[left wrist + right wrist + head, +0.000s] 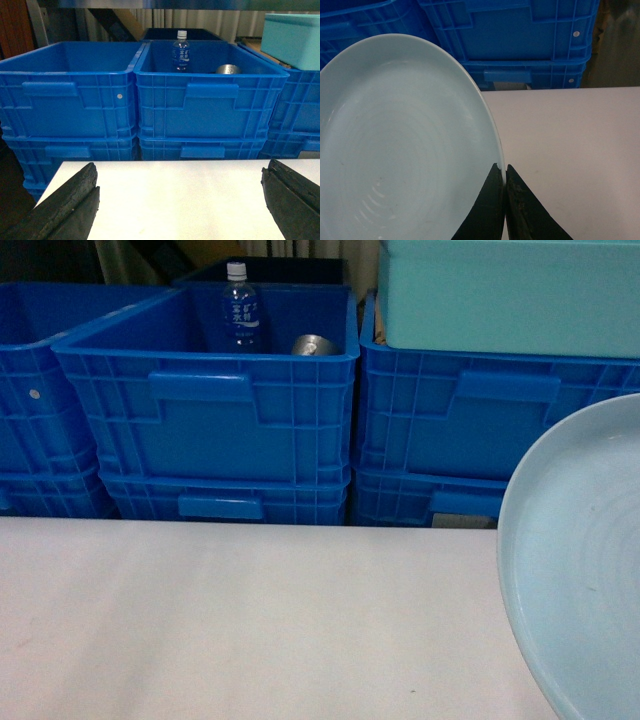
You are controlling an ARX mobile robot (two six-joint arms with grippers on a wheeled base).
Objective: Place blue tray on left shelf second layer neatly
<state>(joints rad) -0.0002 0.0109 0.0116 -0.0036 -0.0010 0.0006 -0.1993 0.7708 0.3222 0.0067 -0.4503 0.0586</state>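
Right tool (505, 172) pinches the blue tray (395, 150) rim (tray cropped in head view); left tool (180, 200) gapes wide

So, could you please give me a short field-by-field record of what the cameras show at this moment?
Blue tray: held tilted at the right of the head view, above the white table
Right gripper: shut on the tray's rim
Left gripper: open, holding nothing, over the table
Behind the table: stacked blue crates
Middle crate contents: a water bottle and a metal can
On the right crate stack: a teal box
Shelf: only a steel rail along the top of the left wrist view
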